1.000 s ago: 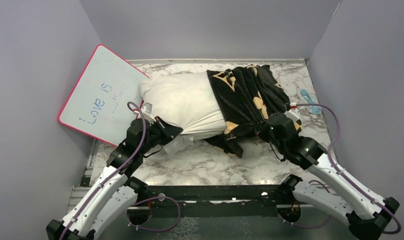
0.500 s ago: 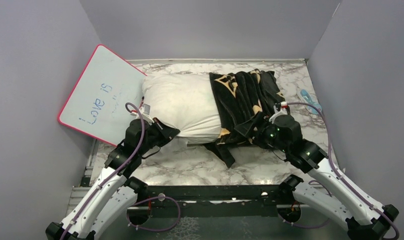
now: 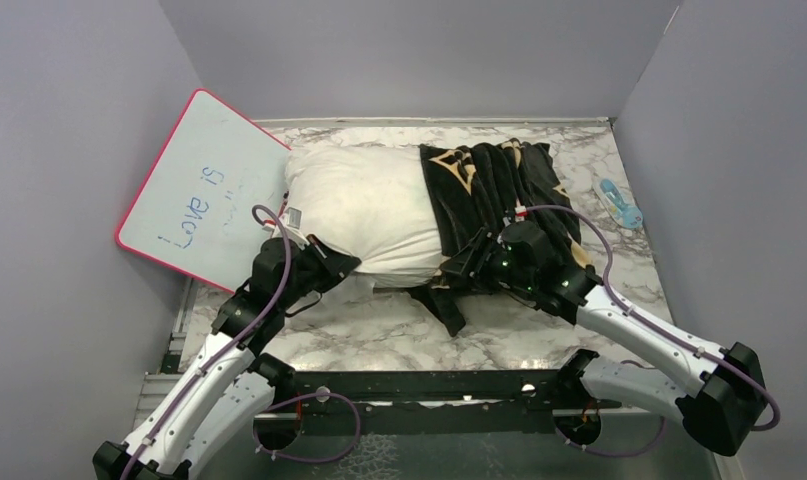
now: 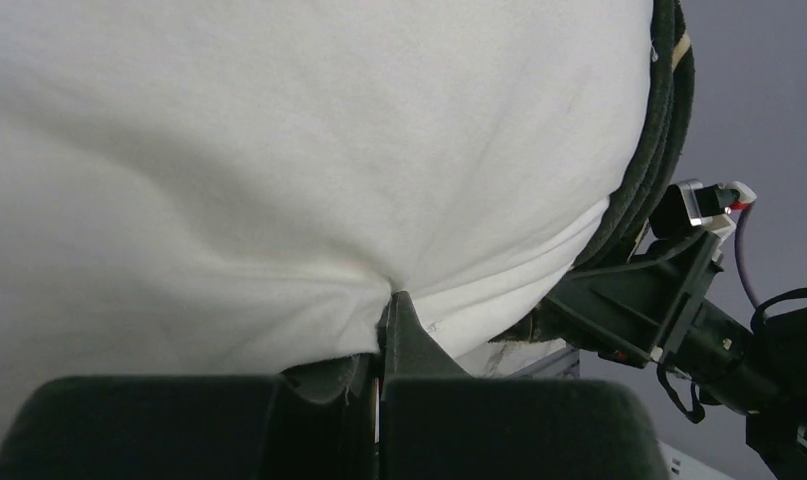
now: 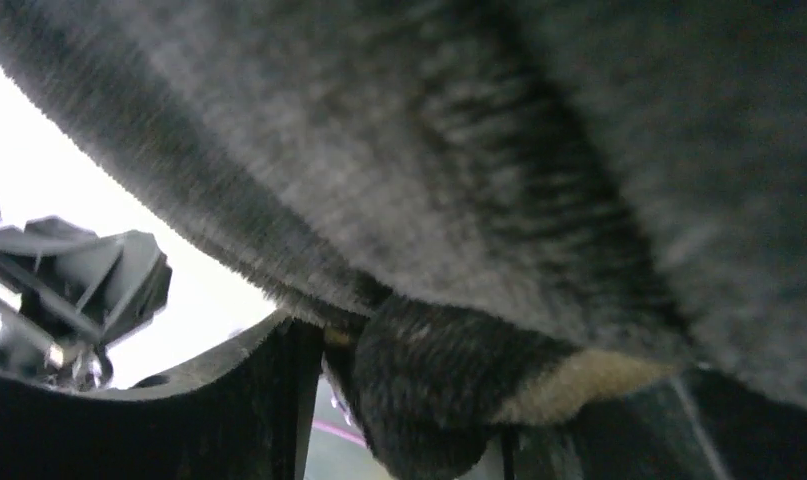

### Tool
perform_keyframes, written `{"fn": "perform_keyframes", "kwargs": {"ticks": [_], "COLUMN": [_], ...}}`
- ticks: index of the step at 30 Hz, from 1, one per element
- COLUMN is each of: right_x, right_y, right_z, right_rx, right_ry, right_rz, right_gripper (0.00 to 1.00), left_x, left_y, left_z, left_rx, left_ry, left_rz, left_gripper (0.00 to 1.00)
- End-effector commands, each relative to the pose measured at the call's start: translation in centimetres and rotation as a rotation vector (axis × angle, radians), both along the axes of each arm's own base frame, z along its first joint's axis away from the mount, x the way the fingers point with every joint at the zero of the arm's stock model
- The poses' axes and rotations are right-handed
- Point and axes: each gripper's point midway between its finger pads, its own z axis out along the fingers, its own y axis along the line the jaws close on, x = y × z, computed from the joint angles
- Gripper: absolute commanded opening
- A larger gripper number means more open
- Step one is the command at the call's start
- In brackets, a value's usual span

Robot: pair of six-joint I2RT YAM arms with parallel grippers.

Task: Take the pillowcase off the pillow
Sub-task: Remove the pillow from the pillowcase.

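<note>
Black velvety tan-motif pillowcase [image 3: 499,185] half stripped from plump off-white rectangular fabric pillow [image 3: 364,205] — only the pillow grasped.
The pillow is laid across the far half of the marble-patterned worktop [image 3: 379,330] with its left part bared. The pillowcase is bunched in folds over the right part, and a loose flap is trailed onto the worktop at the near edge. The left gripper [image 4: 387,300] is clenched on a pucker of white pillow fabric at the near left edge, close to a small white tag [image 3: 295,215]. The right gripper [image 5: 419,420] is closing on a wad of black pillowcase cloth — a tan patch is seen at the fingers. A pink-rimmed whiteboard [image 3: 204,190] is propped at the left wall, just beside the pillow's left end.
</note>
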Motion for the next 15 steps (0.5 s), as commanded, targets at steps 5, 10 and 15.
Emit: {"fn": "perform_keyframes", "kwargs": {"ticks": [5, 10, 15], "right_x": [5.2, 4.9, 3.9], "right_y": [-11.2, -19.5, -20.4], "right_z": [1.2, 4.5, 3.7], "right_rx": [-0.376, -0.660, -0.733], "right_ry": [-0.197, -0.374, -0.350], "right_rz": [-0.532, -0.729, -0.669], "right_gripper": [0.06, 0.01, 0.01], "left_x": [0.3, 0.4, 0.1], "left_y": [1.6, 4.3, 5.5], "left_z": [2.0, 2.8, 3.0], "left_rx": [0.051, 0.174, 0.200], "left_ry": [-0.070, -0.084, -0.082], "left_rz": [0.053, 0.137, 0.189], "left_gripper": [0.00, 0.00, 0.00]}}
